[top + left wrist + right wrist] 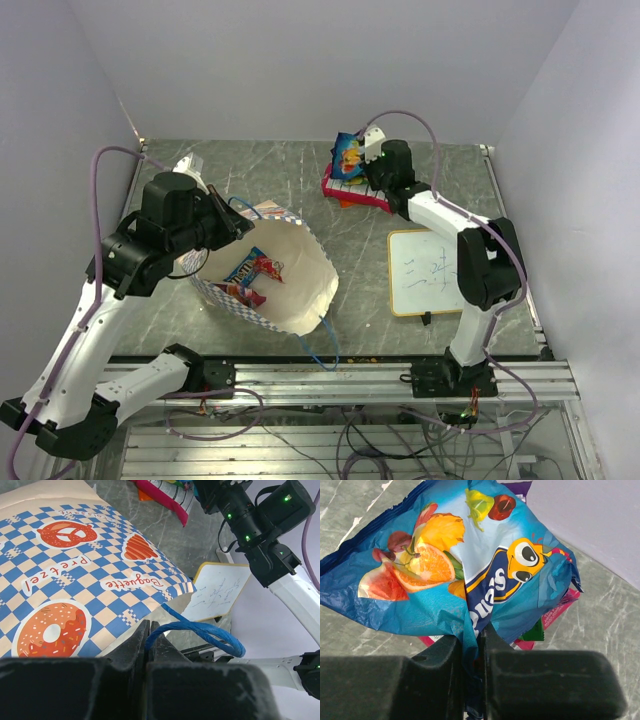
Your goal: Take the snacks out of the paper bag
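The paper bag [300,290] stands upright at the table's front left, mouth open upward; its checkered side fills the left wrist view [75,575]. Inside lie a red-and-blue packet [254,268] and a pink one [243,294]. My left gripper [238,226] is shut on the bag's blue string handle [200,630]. My right gripper [367,158] is shut on a blue fruit-print packet [470,565], held above a pile of packets [352,190] at the back; the blue packet also shows in the top view [348,155].
A white writing board [426,272] lies on the right of the table, beside the right arm [470,250]. The bag's other blue handle [322,345] hangs over the front edge. Walls close in at the back and both sides.
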Action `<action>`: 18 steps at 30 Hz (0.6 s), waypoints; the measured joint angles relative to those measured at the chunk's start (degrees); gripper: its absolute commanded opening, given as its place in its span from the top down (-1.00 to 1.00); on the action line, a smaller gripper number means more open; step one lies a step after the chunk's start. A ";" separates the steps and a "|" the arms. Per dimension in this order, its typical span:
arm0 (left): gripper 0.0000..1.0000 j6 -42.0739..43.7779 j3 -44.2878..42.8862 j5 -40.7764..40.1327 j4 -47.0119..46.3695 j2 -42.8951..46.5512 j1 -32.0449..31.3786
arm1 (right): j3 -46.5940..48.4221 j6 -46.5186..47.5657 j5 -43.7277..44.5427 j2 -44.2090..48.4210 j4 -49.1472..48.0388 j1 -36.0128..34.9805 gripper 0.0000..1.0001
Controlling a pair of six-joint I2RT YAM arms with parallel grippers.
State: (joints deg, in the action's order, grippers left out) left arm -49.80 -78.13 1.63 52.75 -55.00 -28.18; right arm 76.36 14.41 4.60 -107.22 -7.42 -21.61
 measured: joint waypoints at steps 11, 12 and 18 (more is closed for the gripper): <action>0.86 -0.81 0.17 -0.04 -0.20 0.98 0.02 | 0.31 -0.50 -1.64 -2.51 -0.04 -1.03 0.67; 0.86 -0.85 0.20 -0.02 -0.17 1.09 0.02 | 0.33 -0.52 -1.79 -2.60 -0.02 -1.09 0.66; 0.86 -0.87 0.72 0.00 -0.50 1.18 0.02 | 0.70 -0.74 -2.73 -2.78 0.31 -1.11 0.59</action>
State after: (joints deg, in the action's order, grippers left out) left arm -50.68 -77.41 1.63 52.25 -53.82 -28.16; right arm 77.06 13.67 1.87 -110.00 -7.11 -22.72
